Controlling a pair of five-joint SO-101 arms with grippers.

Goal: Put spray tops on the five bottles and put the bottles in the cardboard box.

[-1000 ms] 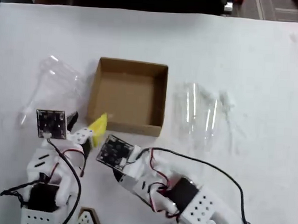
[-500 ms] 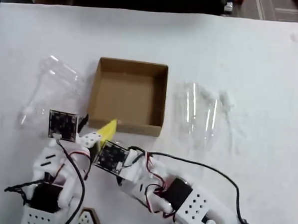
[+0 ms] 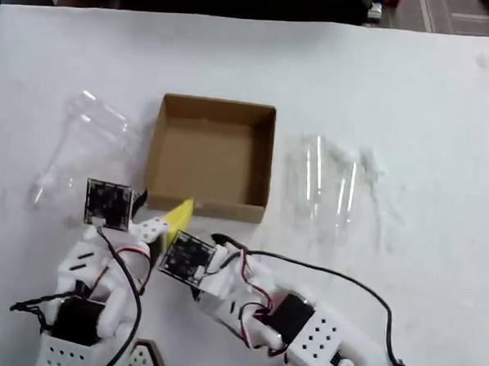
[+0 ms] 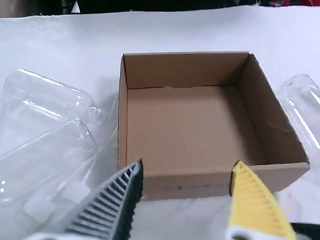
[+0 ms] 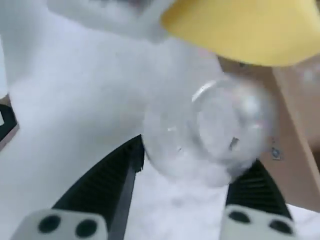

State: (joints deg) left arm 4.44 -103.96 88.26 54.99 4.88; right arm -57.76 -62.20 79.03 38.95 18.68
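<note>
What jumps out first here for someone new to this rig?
The empty brown cardboard box sits in the middle of the white table, with clear plastic bottles lying to its left and right. The left gripper, one yellow finger and one grey, gapes open toward the box, while the right gripper clasps a clear round bottle between black fingers.

An open cardboard box (image 3: 209, 156) (upright, brown) stands between clear bottles (image 3: 326, 187) lying sideways.
</note>
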